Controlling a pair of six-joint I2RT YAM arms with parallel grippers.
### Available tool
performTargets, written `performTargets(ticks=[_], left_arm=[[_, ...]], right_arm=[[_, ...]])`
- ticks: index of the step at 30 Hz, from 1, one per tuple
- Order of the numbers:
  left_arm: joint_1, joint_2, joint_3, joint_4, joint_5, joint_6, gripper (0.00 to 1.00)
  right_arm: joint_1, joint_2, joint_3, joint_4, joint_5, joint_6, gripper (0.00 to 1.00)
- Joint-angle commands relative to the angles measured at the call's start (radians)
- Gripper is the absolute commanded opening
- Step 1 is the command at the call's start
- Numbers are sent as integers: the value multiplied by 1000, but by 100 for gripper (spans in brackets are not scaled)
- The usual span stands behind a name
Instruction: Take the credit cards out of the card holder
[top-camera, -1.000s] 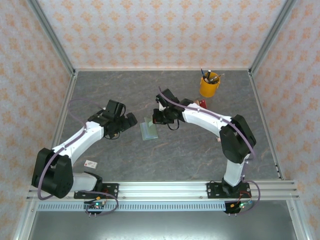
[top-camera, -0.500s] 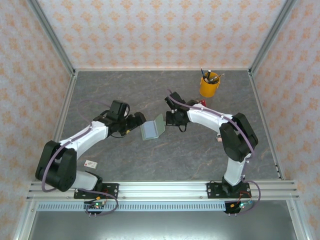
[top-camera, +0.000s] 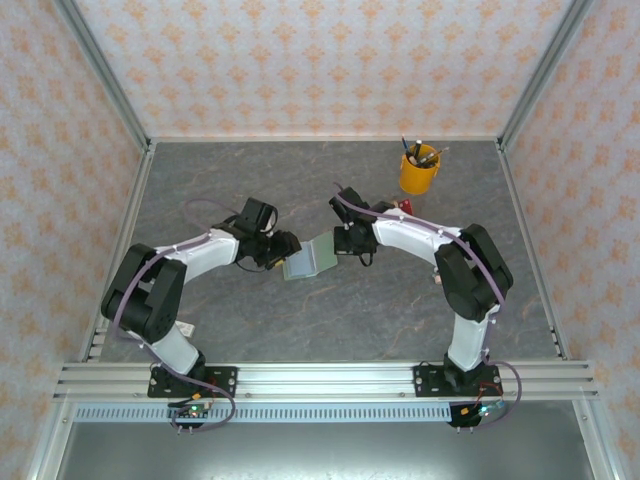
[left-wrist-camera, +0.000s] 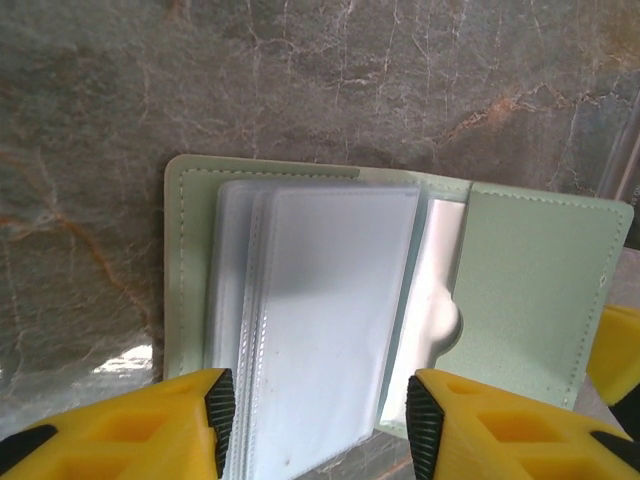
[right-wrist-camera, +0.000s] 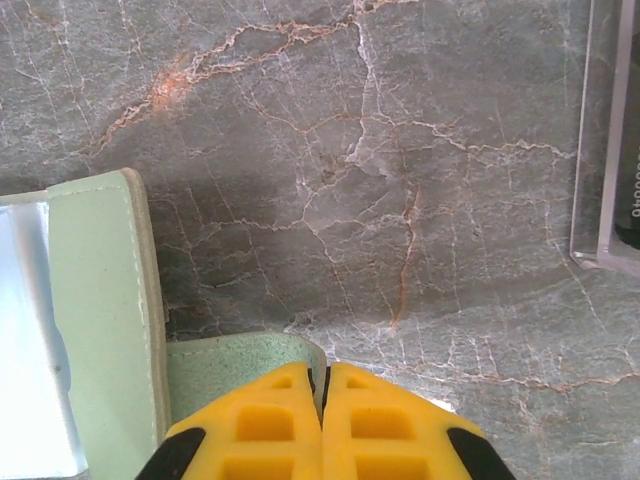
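The pale mint-green card holder (top-camera: 308, 261) lies open on the grey table between the two arms. My right gripper (right-wrist-camera: 322, 375) is shut on the edge of its right cover flap (right-wrist-camera: 235, 360) and holds that flap raised. My left gripper (left-wrist-camera: 315, 420) is open, with its fingers on either side of the stack of clear plastic sleeves (left-wrist-camera: 330, 310) inside the card holder (left-wrist-camera: 530, 270). The sleeves look white and glossy. The credit cards are hidden; I see no tan or yellow card.
A yellow cup of pens (top-camera: 419, 172) stands at the back right. A clear rack (top-camera: 403, 207) with a red item sits just behind the right arm, and its edge (right-wrist-camera: 610, 150) shows in the right wrist view. The cage walls border the table.
The right gripper has lifted the card holder's cover open. The left gripper has swung right, from well clear of the card holder to its left edge, around the sleeves.
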Motion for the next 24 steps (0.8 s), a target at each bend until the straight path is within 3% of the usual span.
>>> performTargets(ticks=[1,5,12,24], left_arm=[[-4,28,34,-4,17,-10,48],[-4,55,48,-7,20,-10,43],[-4,79,57,-51,-21,0,45],[-10,99,64,46,138,9,41]], right_arm=[[-2,25,-12,-11,12,-7,4],[-2,29,-17,-8,0,0,4],[-2,35,-18,-7,-12,0,4],[-2,55,-13,9,-58,6,4]])
